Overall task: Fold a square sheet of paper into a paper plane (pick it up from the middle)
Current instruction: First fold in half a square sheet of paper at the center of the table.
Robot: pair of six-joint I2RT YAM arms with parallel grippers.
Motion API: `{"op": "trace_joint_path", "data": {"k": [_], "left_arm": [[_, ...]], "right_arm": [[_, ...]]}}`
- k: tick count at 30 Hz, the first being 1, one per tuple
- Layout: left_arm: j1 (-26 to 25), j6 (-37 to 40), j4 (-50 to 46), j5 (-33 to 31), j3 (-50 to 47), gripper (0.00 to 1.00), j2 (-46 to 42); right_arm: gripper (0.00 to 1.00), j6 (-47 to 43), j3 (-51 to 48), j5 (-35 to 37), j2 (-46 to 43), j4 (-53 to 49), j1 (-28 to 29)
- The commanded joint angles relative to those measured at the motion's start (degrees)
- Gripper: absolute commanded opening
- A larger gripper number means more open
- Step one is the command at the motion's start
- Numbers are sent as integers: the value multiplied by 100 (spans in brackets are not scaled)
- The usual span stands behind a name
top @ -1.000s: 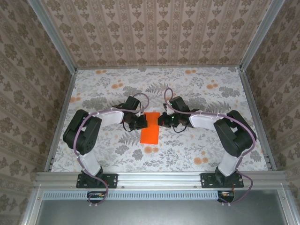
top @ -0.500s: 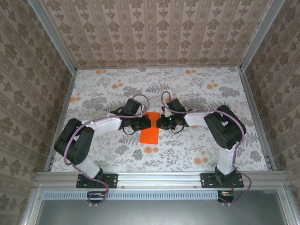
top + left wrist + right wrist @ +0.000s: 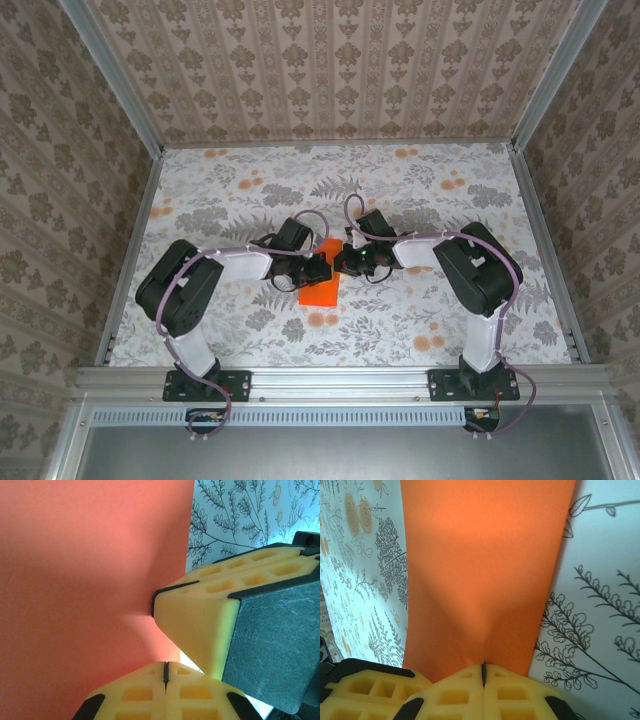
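Note:
The square sheet of paper (image 3: 320, 290) is bright orange and lies as a narrow rectangle on the floral table between the two arms. My left gripper (image 3: 319, 268) is shut, and its tips rest over the sheet's middle, close to its right edge. The orange sheet (image 3: 90, 580) spreads out in front of the left gripper's closed tips (image 3: 166, 666). My right gripper (image 3: 345, 263) is shut on the sheet's right edge. In the right wrist view the paper (image 3: 480, 570) puckers toward the right gripper's closed tips (image 3: 483, 666). The right gripper's yellow fingers (image 3: 200, 620) press into the paper's edge.
The floral tablecloth (image 3: 450, 220) runs out to wallpapered walls on three sides. An aluminium rail (image 3: 340, 382) runs along the near edge by the arm bases. The left gripper's yellow fingers (image 3: 365, 687) sit close beside the right gripper.
The left gripper has slid right over the sheet toward its right edge. The right gripper stayed at the sheet's top right. The paper's upper end now looks narrower.

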Motion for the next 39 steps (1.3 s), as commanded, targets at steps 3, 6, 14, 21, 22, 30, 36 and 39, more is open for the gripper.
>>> {"op": "trace_joint_path", "data": {"k": [3, 6, 14, 21, 22, 30, 36, 39], "left_arm": [[-57, -112, -331, -72, -147, 0, 189], [-49, -138, -423, -98, -216, 0, 234], [-50, -204, -462, -116, -353, 0, 270], [-56, -193, -494, -116, -362, 0, 258], [-51, -187, -498, -120, -363, 0, 252], [-52, -178, -523, -115, -398, 0, 234], [-57, -175, -525, -116, -397, 0, 252], [-50, -167, -520, -107, -397, 0, 251]], "right_arm": [[0, 30, 181, -11, 224, -93, -79], [0, -1, 257, -20, 263, -120, -145], [0, -169, 701, 5, 510, -383, -331], [0, -389, 1210, 44, 899, -709, -533], [0, -406, 1280, 63, 957, -753, -555], [0, -444, 1829, 156, 1317, -977, -776], [0, -436, 2238, 152, 1494, -1122, -856], [0, -436, 2393, 137, 1554, -1175, -863]]}}
